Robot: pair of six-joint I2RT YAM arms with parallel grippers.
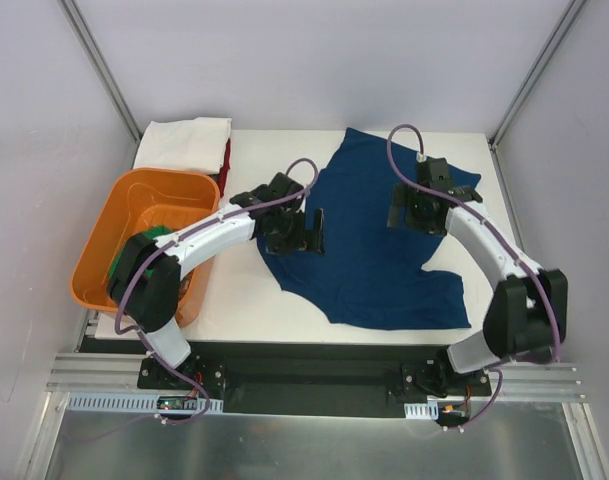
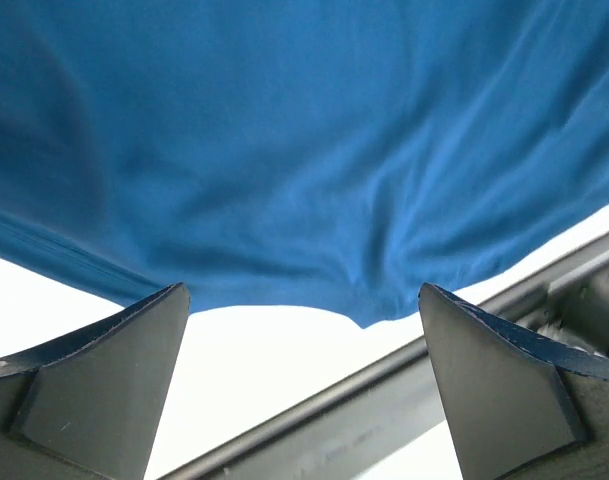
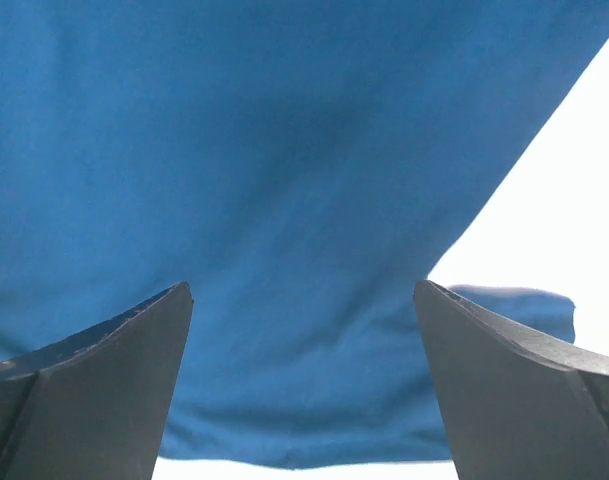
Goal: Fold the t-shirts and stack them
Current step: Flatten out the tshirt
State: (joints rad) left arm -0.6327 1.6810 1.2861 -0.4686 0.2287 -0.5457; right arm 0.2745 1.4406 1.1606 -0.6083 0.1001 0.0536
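A navy blue t-shirt (image 1: 374, 250) lies spread and wrinkled on the white table (image 1: 239, 290), no print showing. My left gripper (image 1: 304, 235) is open and empty over the shirt's left edge; in its wrist view (image 2: 304, 330) the shirt's edge (image 2: 284, 150) lies just ahead of the fingers. My right gripper (image 1: 412, 218) is open and empty over the shirt's upper right part; its wrist view (image 3: 304, 330) shows blue cloth (image 3: 264, 150) between and beyond the fingers. A folded white shirt (image 1: 184, 140) lies on a red one (image 1: 225, 160) at the back left. A green shirt (image 1: 124, 262) sits in the tub.
An orange plastic tub (image 1: 134, 195) stands at the table's left edge, partly under my left arm. Grey walls and metal frame posts enclose the table. A dark rail (image 2: 384, 400) runs along the near table edge.
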